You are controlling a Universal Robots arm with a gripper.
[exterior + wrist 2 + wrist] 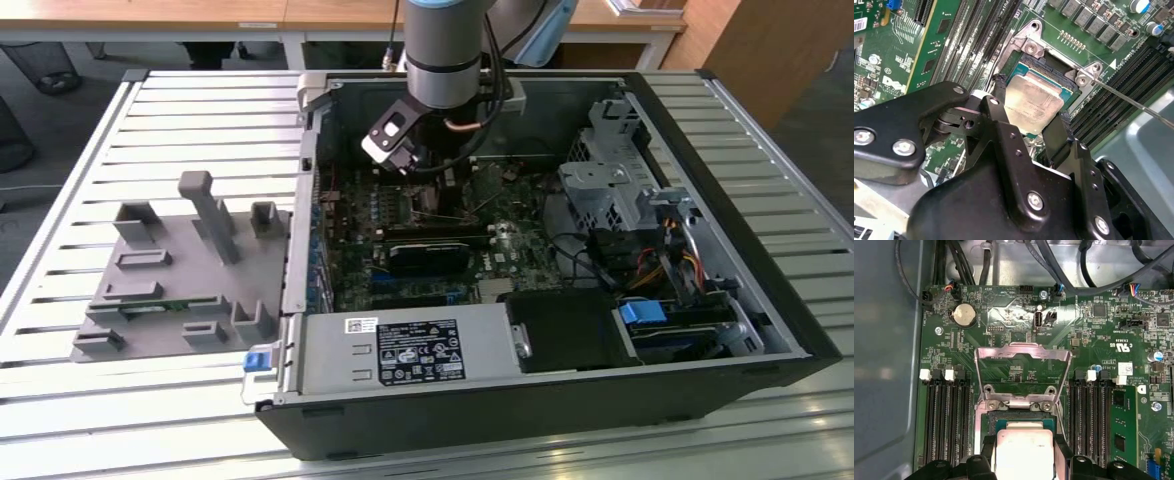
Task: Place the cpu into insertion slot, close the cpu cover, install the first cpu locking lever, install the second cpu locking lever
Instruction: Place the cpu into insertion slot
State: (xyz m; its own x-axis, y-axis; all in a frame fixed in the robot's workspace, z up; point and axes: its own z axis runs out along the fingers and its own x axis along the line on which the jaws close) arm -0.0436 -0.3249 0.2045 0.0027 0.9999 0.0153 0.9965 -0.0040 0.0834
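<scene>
The cpu (1034, 100) (1024, 455), a square chip with a dull silver face, sits between my black fingers, right over the insertion slot (1021, 416) (1046, 62). My gripper (1031, 100) (1024, 440) (434, 180) is shut on the cpu, one finger on each of two opposite edges. The slot's dark socket and silvery rim show just past the chip. Behind the slot, the cpu cover (1024, 351), a thin silvery frame, stands swung back and open. A thin metal locking lever (1134, 100) sticks out free beside the socket.
Long black memory slots (946, 415) (1094, 415) flank the socket. The open computer case (747, 330) lies on a slatted table, with a black card (427, 250), a power supply (400, 350) and a drive cage (614, 190) inside. A grey fixture (174, 260) stands at the exterior view's left.
</scene>
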